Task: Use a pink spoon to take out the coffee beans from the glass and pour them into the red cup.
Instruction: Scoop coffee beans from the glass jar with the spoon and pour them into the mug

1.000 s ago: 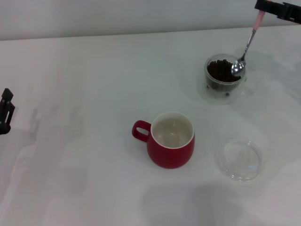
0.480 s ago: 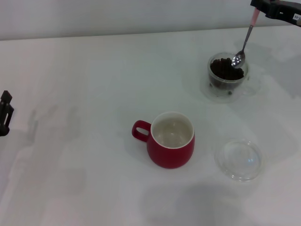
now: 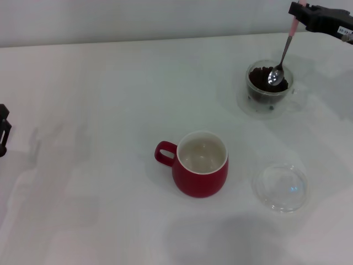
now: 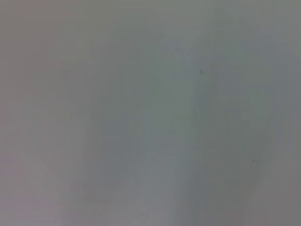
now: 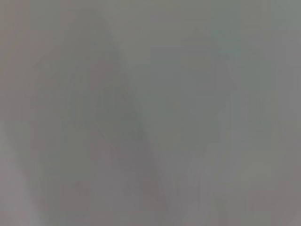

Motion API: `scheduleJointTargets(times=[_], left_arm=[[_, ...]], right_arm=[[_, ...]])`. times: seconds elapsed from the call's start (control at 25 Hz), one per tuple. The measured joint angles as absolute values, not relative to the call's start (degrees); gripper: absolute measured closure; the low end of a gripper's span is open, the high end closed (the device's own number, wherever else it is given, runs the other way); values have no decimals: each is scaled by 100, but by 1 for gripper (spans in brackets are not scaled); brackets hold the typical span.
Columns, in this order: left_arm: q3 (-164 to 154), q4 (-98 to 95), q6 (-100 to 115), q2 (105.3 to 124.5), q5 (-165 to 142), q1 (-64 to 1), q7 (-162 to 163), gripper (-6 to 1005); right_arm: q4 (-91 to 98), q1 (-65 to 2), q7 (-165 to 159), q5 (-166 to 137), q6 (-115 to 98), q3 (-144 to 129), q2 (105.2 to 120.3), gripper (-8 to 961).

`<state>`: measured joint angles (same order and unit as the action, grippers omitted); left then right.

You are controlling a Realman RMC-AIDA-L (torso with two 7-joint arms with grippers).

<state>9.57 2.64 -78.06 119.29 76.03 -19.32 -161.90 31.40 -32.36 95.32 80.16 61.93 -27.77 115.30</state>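
Observation:
My right gripper at the far right is shut on the pale pink handle of the pink spoon. The spoon hangs steeply, its metal bowl at the top of the coffee beans in the glass. The glass stands at the far right of the table. The red cup stands upright in the middle, its off-white inside bare, its handle pointing left. My left gripper is parked at the left edge. Both wrist views show only blurred grey surface.
A flat shallow clear round dish lies to the right of the red cup, nearer the table's front. The white table runs back to a pale wall.
The spoon's bowl rose out of the beans, then came back down onto them a little to the left. The glass shifted slightly up and to the right. The left gripper slid further out of view.

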Motion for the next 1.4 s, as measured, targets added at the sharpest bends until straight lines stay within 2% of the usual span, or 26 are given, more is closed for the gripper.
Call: scheduleJointTargets(times=[0.8,1.4], left_arm=[[958,184,-7652,11918,7620,-2064,-16190,513],[958,114,-7677,11920,7680,-2068,-16189,513]], right_arm=[[2846,-3233,9579,8109,6136,-2792,11530,801],[2738,-3213,8210,8104,5765,-2746,11489,801]])
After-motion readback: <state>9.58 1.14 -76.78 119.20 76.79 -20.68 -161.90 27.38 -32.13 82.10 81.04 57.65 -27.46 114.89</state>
